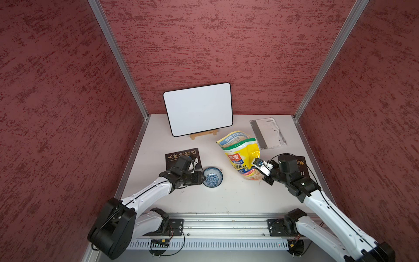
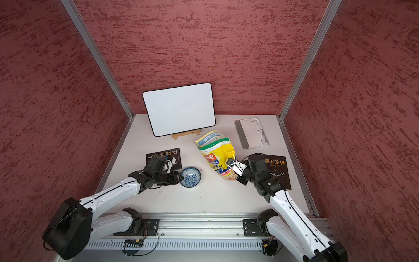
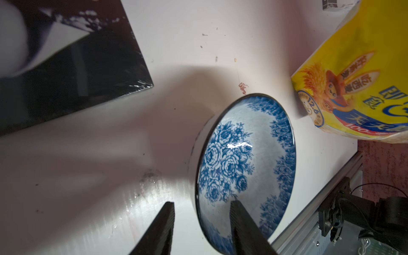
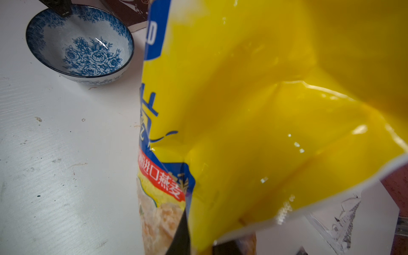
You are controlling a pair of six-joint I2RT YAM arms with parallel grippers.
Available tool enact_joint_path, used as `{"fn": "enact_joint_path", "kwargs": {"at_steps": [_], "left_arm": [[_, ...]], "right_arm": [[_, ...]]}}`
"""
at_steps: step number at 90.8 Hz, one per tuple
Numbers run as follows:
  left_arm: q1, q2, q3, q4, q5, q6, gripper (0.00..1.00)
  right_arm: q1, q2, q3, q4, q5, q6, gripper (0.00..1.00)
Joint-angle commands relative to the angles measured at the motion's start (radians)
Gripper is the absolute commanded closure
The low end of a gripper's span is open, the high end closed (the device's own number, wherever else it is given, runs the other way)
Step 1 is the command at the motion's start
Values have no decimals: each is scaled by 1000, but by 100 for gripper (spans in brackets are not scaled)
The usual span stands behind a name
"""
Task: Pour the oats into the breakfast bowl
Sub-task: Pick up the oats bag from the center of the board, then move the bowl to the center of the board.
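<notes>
The breakfast bowl [image 1: 212, 177] sits empty low in the centre of both top views, on the white bench [image 1: 226, 197], and the yellow oats pouch [image 1: 241, 156] stands just right of it, near but not touching, its folded top leaning toward the back wall. The placing looks deliberate: one arm to steady the bowl, the other to tip the pouch over it. The left pincer [image 3: 202, 223] straddles the bowl's blue rim, one finger inside the floral basin and the other outside the wall; in the left wrist view the jaws stand partly open with a gap on the outer side, so I cannot tell whether they have gripped the rim yet. The right pincer [image 4: 202, 245] is closed tight on the pouch's side edge, low down near the printed oat picture, pinching the crumpled yellow film between its dark fingers. No flakes are in the bowl, so pouring has not begun. A black book [image 1: 181, 156] lies under the left arm, at centre left.
</notes>
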Motion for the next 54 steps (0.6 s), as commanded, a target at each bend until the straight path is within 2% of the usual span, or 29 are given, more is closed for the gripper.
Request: {"fn": "enact_joint_path", "kwargs": {"at_steps": [1, 18, 38, 54], "left_arm": [[-9, 45, 40, 67, -36, 18, 63], [-8, 97, 77, 101, -50, 16, 83], [-8, 144, 162, 65, -135, 63, 100], [2, 210, 248, 45, -192, 122, 100]], "right_arm": [[0, -23, 51, 87, -19, 4, 100], [1, -21, 50, 82, -7, 0, 100], [1, -24, 61, 57, 19, -17, 100], [1, -27, 86, 13, 19, -18, 100]]}}
